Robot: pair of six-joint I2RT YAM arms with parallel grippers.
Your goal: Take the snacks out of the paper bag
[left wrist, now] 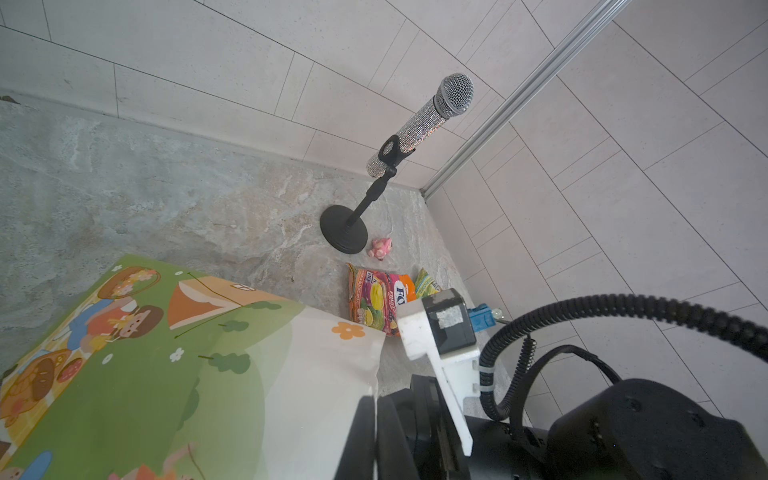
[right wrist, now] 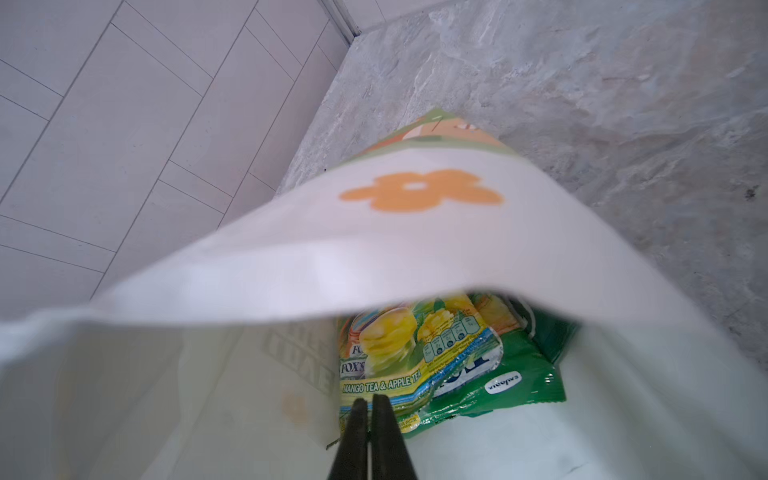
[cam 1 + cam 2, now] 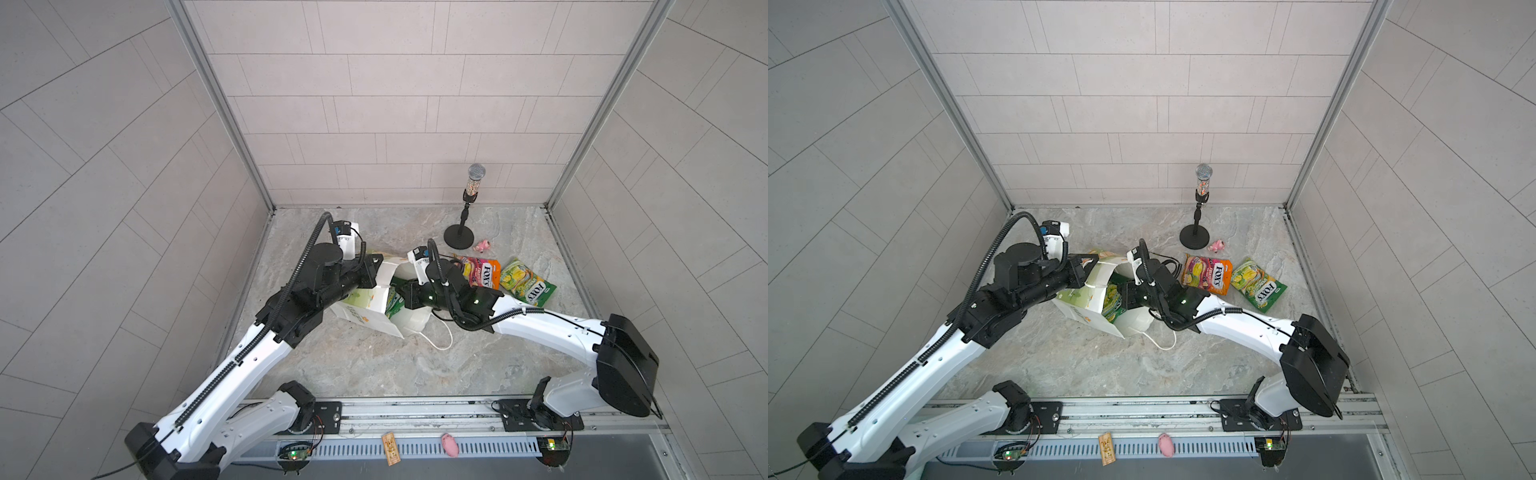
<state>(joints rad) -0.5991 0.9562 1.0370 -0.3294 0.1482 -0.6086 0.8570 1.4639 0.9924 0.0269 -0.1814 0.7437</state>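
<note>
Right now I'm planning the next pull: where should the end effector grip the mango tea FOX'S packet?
Probably its crimped edge nearest the mouth of the paper bag, entering level through the opening: the mango tea FOX'S packet lies flat atop a green packet, that thin edge facing out.

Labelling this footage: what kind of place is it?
Probably a robot test cell dressed as a room, not a real one: tiled walls framed by metal posts, stone-look floor, mounting rail.

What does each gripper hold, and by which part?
The left gripper pinches the paper bag at its mouth rim; the right gripper, at the edge of a yellow-green packet inside: cannot be told.
</note>
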